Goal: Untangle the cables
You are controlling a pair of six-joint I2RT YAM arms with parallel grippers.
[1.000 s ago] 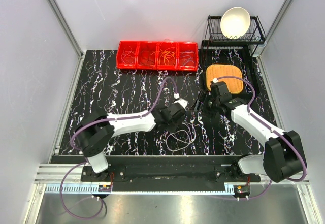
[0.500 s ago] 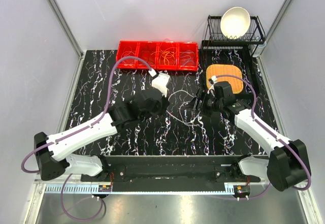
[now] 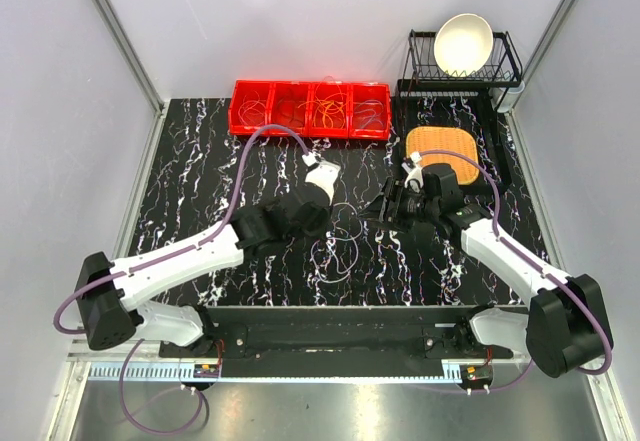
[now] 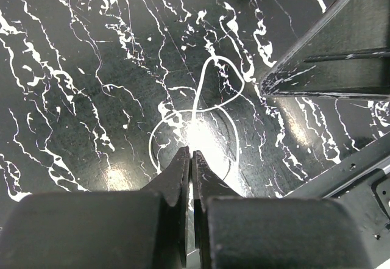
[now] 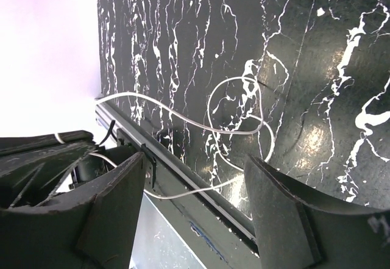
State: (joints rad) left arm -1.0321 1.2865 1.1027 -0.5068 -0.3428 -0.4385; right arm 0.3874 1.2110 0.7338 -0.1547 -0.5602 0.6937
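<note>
The left gripper (image 4: pixel 191 159) is high over the table (image 4: pixel 73 98) with its fingers pressed together; a whitish cable (image 4: pixel 198 103), looped in a figure-eight, lies on the table and runs up to the tips, though I cannot tell whether it is actually pinched between them; the right gripper (image 5: pixel 195 177) hangs close by near the table's middle, fingers wide apart and holding nothing, with a thin whitish strand (image 5: pixel 207 130) curling into a loop beyond them; more cables (image 3: pixel 330 111) lie coiled in the red bins (image 3: pixel 290 131) at the far edge.
</note>
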